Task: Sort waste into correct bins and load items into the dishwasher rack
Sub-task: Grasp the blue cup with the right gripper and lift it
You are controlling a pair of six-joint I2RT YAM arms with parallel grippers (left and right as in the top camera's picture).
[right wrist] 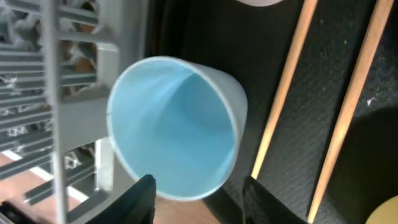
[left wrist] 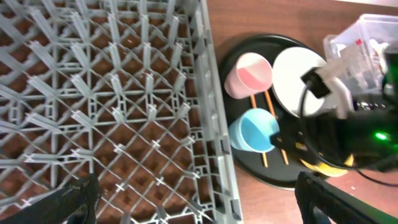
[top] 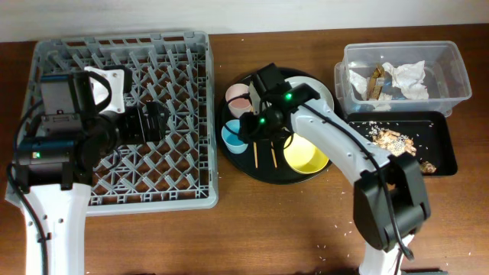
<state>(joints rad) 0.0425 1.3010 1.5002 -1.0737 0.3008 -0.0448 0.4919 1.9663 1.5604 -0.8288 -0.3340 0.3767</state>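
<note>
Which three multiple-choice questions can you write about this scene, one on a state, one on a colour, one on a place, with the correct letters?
1. The left claw, above the rack, is: A. open, holding nothing; B. shut tight; C. shut on a fork.
2. The bowl is: A. yellow; B. green; C. white.
3. The chopsticks lie: A. in the rack; B. on the round black tray; C. in the bowl.
Answers: 1 A, its fingers stand wide apart with only grid between them. 2 A, it shows bright yellow from overhead. 3 B, both rest on the tray's black floor.
</note>
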